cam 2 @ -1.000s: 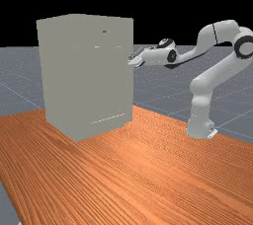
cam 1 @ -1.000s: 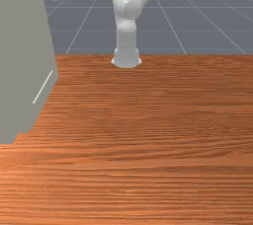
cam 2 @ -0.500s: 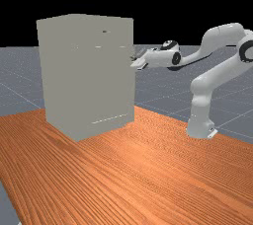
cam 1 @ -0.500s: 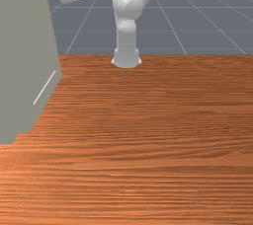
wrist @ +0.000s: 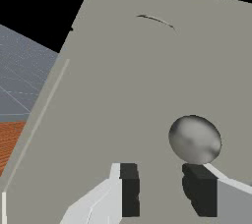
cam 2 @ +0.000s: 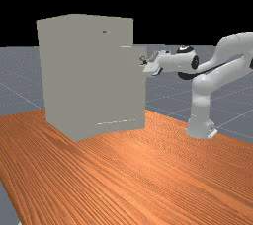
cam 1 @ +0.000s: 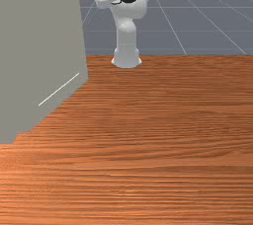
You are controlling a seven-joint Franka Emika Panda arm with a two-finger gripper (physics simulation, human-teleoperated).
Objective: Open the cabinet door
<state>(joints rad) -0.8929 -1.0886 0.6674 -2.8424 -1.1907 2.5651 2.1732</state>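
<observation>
The grey cabinet (cam 2: 84,76) is standing on the wooden table (cam 2: 123,169), on the far view's left of the arm (cam 2: 220,76). Its door (cam 2: 139,88) is standing partly open, its free edge jutting out on the arm's side. The claw (cam 2: 147,66) is reaching to the door's outer face, high up, holding its two fingers spread apart. A round knob (wrist: 195,139) is sitting just beyond one fingertip; whether they are touching, I cannot tell.
</observation>
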